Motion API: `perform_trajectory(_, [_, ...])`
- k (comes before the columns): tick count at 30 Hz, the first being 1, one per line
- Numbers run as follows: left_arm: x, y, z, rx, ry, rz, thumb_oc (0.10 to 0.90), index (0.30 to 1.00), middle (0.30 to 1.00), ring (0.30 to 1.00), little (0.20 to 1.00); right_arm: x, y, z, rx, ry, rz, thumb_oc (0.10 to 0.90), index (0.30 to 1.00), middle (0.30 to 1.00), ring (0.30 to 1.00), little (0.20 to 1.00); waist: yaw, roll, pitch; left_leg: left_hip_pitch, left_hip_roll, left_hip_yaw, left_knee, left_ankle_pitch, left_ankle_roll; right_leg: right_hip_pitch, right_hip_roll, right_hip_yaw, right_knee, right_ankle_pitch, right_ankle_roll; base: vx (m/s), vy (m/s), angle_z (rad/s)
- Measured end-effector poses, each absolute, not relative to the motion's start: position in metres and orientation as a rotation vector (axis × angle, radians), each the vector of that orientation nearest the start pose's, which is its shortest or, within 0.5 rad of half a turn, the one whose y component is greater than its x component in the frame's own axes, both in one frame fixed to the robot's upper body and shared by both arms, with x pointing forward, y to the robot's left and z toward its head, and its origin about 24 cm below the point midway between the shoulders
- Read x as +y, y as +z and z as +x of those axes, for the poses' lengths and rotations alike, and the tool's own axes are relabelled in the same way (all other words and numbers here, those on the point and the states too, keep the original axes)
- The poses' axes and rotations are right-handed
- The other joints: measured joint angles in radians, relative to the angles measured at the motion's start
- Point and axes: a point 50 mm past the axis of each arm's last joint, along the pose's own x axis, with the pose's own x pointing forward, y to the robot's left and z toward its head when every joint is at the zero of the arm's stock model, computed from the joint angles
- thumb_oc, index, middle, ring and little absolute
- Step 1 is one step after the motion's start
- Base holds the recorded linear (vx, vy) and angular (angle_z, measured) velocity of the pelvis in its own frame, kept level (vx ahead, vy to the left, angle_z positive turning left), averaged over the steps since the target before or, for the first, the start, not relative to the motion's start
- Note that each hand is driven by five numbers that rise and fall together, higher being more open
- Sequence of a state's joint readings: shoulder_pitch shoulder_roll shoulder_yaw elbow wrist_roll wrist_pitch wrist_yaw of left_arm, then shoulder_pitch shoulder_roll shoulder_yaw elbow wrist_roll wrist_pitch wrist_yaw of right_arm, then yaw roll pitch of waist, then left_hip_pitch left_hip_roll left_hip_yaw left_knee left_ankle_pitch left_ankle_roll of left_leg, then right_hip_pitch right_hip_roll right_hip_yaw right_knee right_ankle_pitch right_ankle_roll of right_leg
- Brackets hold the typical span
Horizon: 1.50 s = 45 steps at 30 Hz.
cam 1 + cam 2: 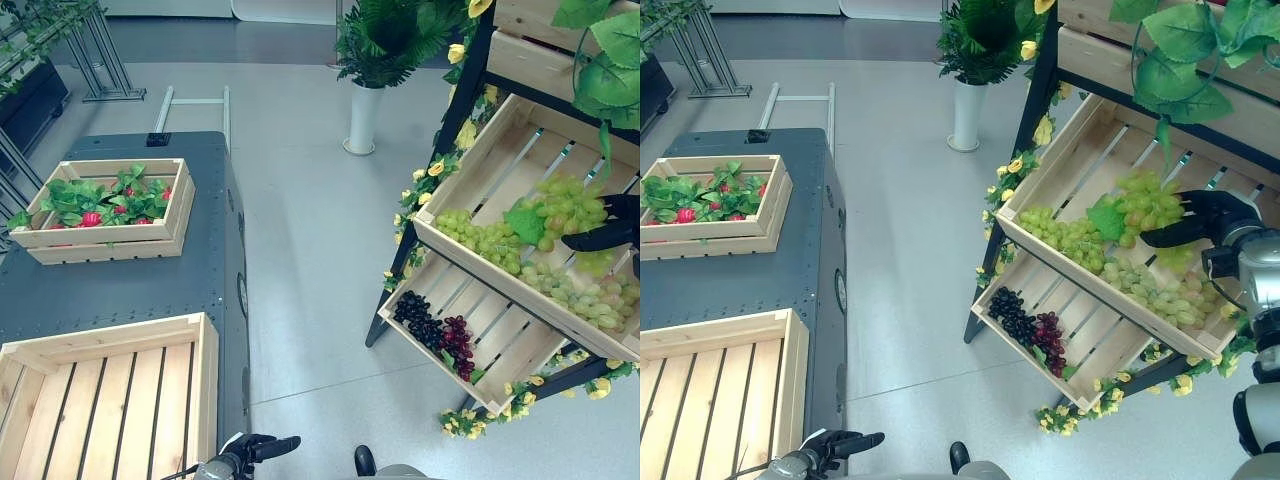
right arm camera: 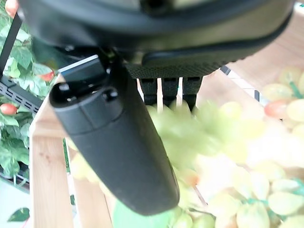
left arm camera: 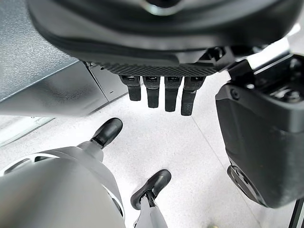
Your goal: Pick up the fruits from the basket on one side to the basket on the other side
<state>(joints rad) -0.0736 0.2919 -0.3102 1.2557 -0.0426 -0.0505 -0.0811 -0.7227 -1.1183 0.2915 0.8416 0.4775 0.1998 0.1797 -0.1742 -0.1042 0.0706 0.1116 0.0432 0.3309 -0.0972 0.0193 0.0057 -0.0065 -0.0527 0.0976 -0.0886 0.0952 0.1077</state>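
Nearest, left hand idling low beside the dark bench, fingers straight, holding nothing. Beside it, the bare wooden crate. Far across the floor, right hand over green grapes in the tilted shelf crate, fingers opening to release a bunch.

Four wooden crates show: two on the dark bench, an empty one at its near edge and one with leafy red fruit toward its far edge, and two on the rack, the upper with green grapes and the lower with one black and one red-purple grape bunch. One white potted plant stands on the floor.
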Motion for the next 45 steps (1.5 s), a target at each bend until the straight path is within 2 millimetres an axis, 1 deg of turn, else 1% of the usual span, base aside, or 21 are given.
perform_trajectory(8, [0.235, -0.154, 0.115, 1.172, -0.146, 0.368, 0.8, 0.9, 0.9, 0.9, 0.9, -0.403, 0.193, 0.311, 0.272, -0.328, -0.521, 0.8, 0.9, 0.9, 0.9, 0.9, -0.006, 0.009, 0.005, 0.002, 0.0, -0.001, 0.0, 0.0, 0.001, 0.0, 0.0, 0.001, 0.0, -0.001, -0.001, 0.0, 0.0, 0.0])
perform_trajectory(13, [0.235, -0.154, 0.115, 1.17, -0.148, 0.368, 0.8, 0.9, 0.9, 0.9, 0.9, -0.392, 0.202, 0.317, 0.211, -0.309, -0.543, 0.8, 0.9, 0.9, 0.9, 0.9, -0.019, 0.012, 0.007, 0.003, 0.0, 0.0, 0.0, 0.003, -0.003, 0.001, 0.001, 0.002, 0.0, 0.0, -0.001, 0.0, 0.0, 0.0])
perform_trajectory(18, [0.235, -0.154, 0.116, 1.169, -0.155, 0.376, 0.8, 0.9, 0.9, 0.9, 0.9, -0.371, 0.218, 0.321, 0.083, -0.238, -0.554, 0.8, 0.9, 0.9, 0.9, 0.9, -0.031, 0.012, 0.007, 0.004, 0.0, 0.002, 0.0, 0.002, -0.003, 0.001, 0.002, 0.004, 0.0, 0.0, -0.001, 0.0, 0.0, 0.0])
perform_trajectory(20, [0.235, -0.154, 0.116, 1.169, -0.155, 0.375, 0.8, 0.9, 0.9, 0.9, 0.9, -0.355, 0.22, 0.318, -0.012, -0.179, -0.531, 0.8, 0.9, 0.9, 0.9, 0.9, -0.04, 0.012, 0.007, 0.006, 0.0, 0.004, 0.0, 0.002, -0.003, 0.001, 0.003, 0.007, 0.0, 0.0, -0.001, 0.0, 0.0, 0.0])
perform_trajectory(21, [0.235, -0.155, 0.114, 1.173, -0.152, 0.374, 0.8, 0.9, 0.9, 0.9, 0.9, -0.341, 0.217, 0.317, -0.064, -0.143, -0.508, 0.8, 0.9, 0.9, 0.9, 0.9, -0.046, 0.011, 0.007, 0.009, 0.001, 0.005, 0.0, 0.002, -0.004, 0.004, 0.004, 0.007, 0.0, 0.0, -0.001, 0.01, 0.015, -0.04])
perform_trajectory(22, [0.235, -0.155, 0.114, 1.174, -0.154, 0.374, 0.8, 0.9, 0.9, 0.9, 0.9, -0.334, 0.215, 0.318, -0.08, -0.114, -0.506, 0.8, 0.9, 0.9, 0.9, 0.9, -0.05, 0.012, 0.007, 0.011, 0.0, 0.007, 0.0, 0.002, -0.004, 0.005, 0.003, 0.009, 0.0, 0.0, -0.001, 0.02, 0.019, -0.03])
perform_trajectory(23, [0.234, -0.154, 0.115, 1.169, -0.153, 0.372, 0.8, 0.9, 0.9, 0.9, 0.9, -0.322, 0.208, 0.315, -0.103, -0.076, -0.485, 0.8, 0.9, 0.9, 0.9, 0.9, -0.06, 0.012, 0.007, 0.012, 0.0, 0.008, 0.0, 0.001, -0.002, 0.006, 0.003, 0.011, 0.0, 0.0, -0.001, 0.01, 0.008, -0.04])
perform_trajectory(24, [0.234, -0.155, 0.115, 1.169, -0.152, 0.373, 0.8, 0.9, 0.9, 0.9, 0.9, -0.316, 0.203, 0.314, -0.115, -0.055, -0.474, 0.8, 0.9, 0.9, 0.9, 0.9, -0.06, 0.01, 0.007, 0.015, 0.0, 0.008, 0.0, 0.001, -0.002, 0.008, 0.004, 0.011, 0.0, 0.0, -0.001, 0.01, 0.013, -0.05])
perform_trajectory(26, [0.233, -0.155, 0.115, 1.168, -0.152, 0.37, 0.8, 0.9, 0.9, 0.9, 0.9, -0.294, 0.183, 0.306, -0.118, 0.031, -0.439, 0.8, 0.9, 0.9, 0.9, 0.9, -0.075, 0.01, 0.007, 0.019, 0.0, 0.014, 0.0, -0.002, -0.003, 0.009, 0.005, 0.024, 0.0, 0.0, -0.001, 0.01, 0.02, -0.07])
perform_trajectory(27, [0.233, -0.155, 0.115, 1.169, -0.152, 0.37, 0.8, 0.9, 0.9, 0.9, 0.9, -0.287, 0.177, 0.303, -0.118, 0.057, -0.428, 0.8, 0.9, 0.9, 0.9, 0.9, -0.079, 0.01, 0.007, 0.02, 0.0, 0.017, 0.0, -0.002, -0.002, 0.009, 0.005, 0.028, 0.0, 0.0, -0.001, 0.01, 0.015, -0.08])
perform_trajectory(29, [0.233, -0.155, 0.115, 1.169, -0.15, 0.368, 0.8, 0.9, 0.9, 0.9, 0.9, -0.27, 0.156, 0.29, -0.099, 0.125, -0.389, 0.8, 0.9, 0.9, 0.9, 0.9, -0.086, 0.01, 0.006, 0.022, 0.0, 0.028, 0.0, 0.0, -0.005, 0.007, 0.006, 0.036, 0.0, 0.0, 0.0, 0.0, 0.008, -0.13])
perform_trajectory(30, [0.232, -0.155, 0.114, 1.17, -0.149, 0.368, 0.8, 0.9, 0.9, 0.9, 0.9, -0.267, 0.151, 0.287, -0.092, 0.138, -0.377, 0.8, 0.9, 0.9, 0.9, 0.9, -0.087, 0.01, 0.007, 0.024, 0.0, 0.032, 0.0, 0.0, -0.005, 0.006, 0.007, 0.036, 0.0, 0.0, 0.0, 0.0, 0.004, -0.15])
perform_trajectory(31, [0.231, -0.156, 0.115, 1.168, -0.149, 0.367, 0.8, 0.9, 0.9, 0.9, 0.9, -0.261, 0.142, 0.28, -0.083, 0.159, -0.362, 0.8, 0.9, 0.9, 0.9, 0.9, -0.093, 0.011, 0.006, 0.026, 0.001, 0.036, 0.0, -0.002, -0.005, 0.007, 0.006, 0.038, 0.0, 0.0, 0.001, 0.0, 0.004, -0.09])
perform_trajectory(32, [0.231, -0.156, 0.115, 1.167, -0.147, 0.367, 0.8, 0.9, 0.9, 0.9, 0.9, -0.259, 0.138, 0.277, -0.081, 0.168, -0.363, 0.8, 0.9, 0.9, 0.9, 0.9, -0.097, 0.011, 0.006, 0.026, 0.0, 0.036, 0.0, -0.002, -0.005, 0.006, 0.006, 0.038, 0.0, 0.0, 0.001, 0.0, 0.007, -0.06])
perform_trajectory(33, [0.23, -0.156, 0.115, 1.165, -0.148, 0.366, 0.8, 0.9, 0.9, 0.9, 0.9, -0.255, 0.133, 0.272, -0.076, 0.183, -0.368, 0.8, 0.9, 0.9, 0.9, 0.9, -0.113, 0.012, 0.006, 0.025, 0.0, 0.037, 0.0, -0.002, -0.005, 0.005, 0.006, 0.039, 0.0, -0.001, 0.002, 0.0, 0.0, 0.0])
perform_trajectory(35, [0.228, -0.157, 0.113, 1.163, -0.146, 0.364, 0.8, 0.9, 0.9, 0.9, 0.9, -0.252, 0.13, 0.263, -0.083, 0.2, -0.366, 0.8, 0.9, 0.9, 0.9, 0.9, -0.119, 0.015, 0.006, 0.026, 0.001, 0.041, 0.0, -0.002, -0.005, 0.004, 0.007, 0.044, 0.0, -0.003, 0.005, 0.05, 0.062, -0.07])
perform_trajectory(38, [0.223, -0.159, 0.106, 1.169, -0.144, 0.352, 0.8, 0.9, 0.9, 0.9, 0.9, -0.245, 0.134, 0.254, -0.148, 0.237, -0.351, 0.8, 0.9, 0.9, 0.9, 0.9, -0.143, 0.024, 0.002, 0.032, 0.002, 0.058, -0.001, -0.007, -0.005, 0.001, 0.011, 0.06, 0.0, -0.003, 0.007, 0.01, 0.028, -0.14])
perform_trajectory(39, [0.22, -0.16, 0.105, 1.17, -0.146, 0.347, 0.8, 0.9, 0.9, 0.9, 0.9, -0.244, 0.136, 0.251, -0.17, 0.242, -0.362, 0.8, 0.9, 0.9, 0.9, 0.9, -0.143, 0.028, 0.001, 0.033, 0.002, 0.062, -0.001, -0.007, -0.008, 0.001, 0.011, 0.064, 0.0, -0.001, 0.007, -0.03, 0.014, -0.17])
perform_trajectory(41, [0.215, -0.162, 0.103, 1.171, -0.154, 0.334, 0.8, 0.9, 0.9, 0.9, 0.9, -0.24, 0.14, 0.241, -0.238, 0.252, -0.441, 0.8, 0.9, 0.9, 0.9, 0.9, -0.148, 0.039, -0.006, 0.034, 0.002, 0.063, -0.001, -0.008, -0.008, 0.001, 0.012, 0.064, 0.0, -0.001, 0.006, -0.01, 0.005, -0.04])
perform_trajectory(43, [0.211, -0.163, 0.1, 1.173, -0.156, 0.325, 0.8, 0.9, 0.9, 0.9, 0.9, -0.23, 0.151, 0.231, -0.383, 0.256, -0.644, 0.8, 0.9, 0.9, 0.9, 0.9, -0.164, 0.05, -0.012, 0.033, 0.002, 0.063, -0.001, -0.009, -0.007, 0.001, 0.012, 0.064, 0.0, -0.002, 0.007, 0.0, 0.0, 0.0])
perform_trajectory(45, [0.209, -0.164, 0.097, 1.179, -0.157, 0.32, 0.8, 0.9, 0.9, 0.9, 0.9, -0.223, 0.158, 0.225, -0.489, 0.256, -0.743, 0.8, 0.9, 0.9, 0.9, 0.9, -0.169, 0.055, -0.016, 0.034, 0.003, 0.064, -0.001, -0.013, -0.009, 0.0, 0.012, 0.066, 0.0, -0.002, 0.008, -0.01, 0.001, -0.02])
